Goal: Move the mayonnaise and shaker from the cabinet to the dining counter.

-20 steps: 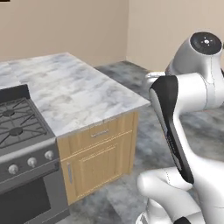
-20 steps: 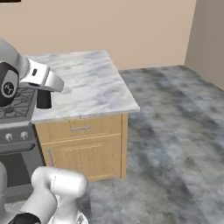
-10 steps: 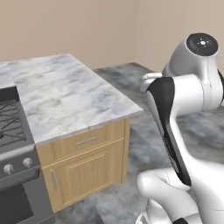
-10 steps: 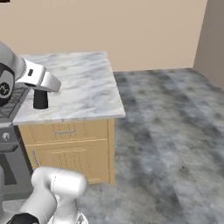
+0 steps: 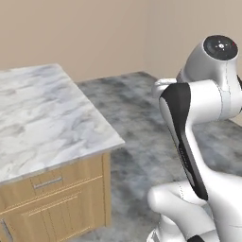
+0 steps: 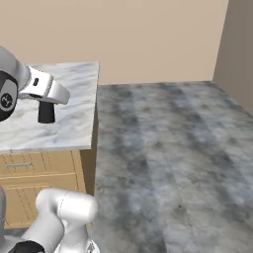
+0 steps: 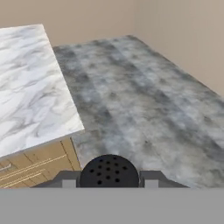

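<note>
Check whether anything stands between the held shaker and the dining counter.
Nothing visible does. The gripper holds the shaker, and the near part of the dining counter shows bare marble up to its corner, with only open floor beside it.

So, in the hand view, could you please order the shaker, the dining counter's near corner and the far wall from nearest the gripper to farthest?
1. shaker, between the gripper fingers.
2. dining counter corner, to the left.
3. far wall, at the top, beyond the floor.
</note>
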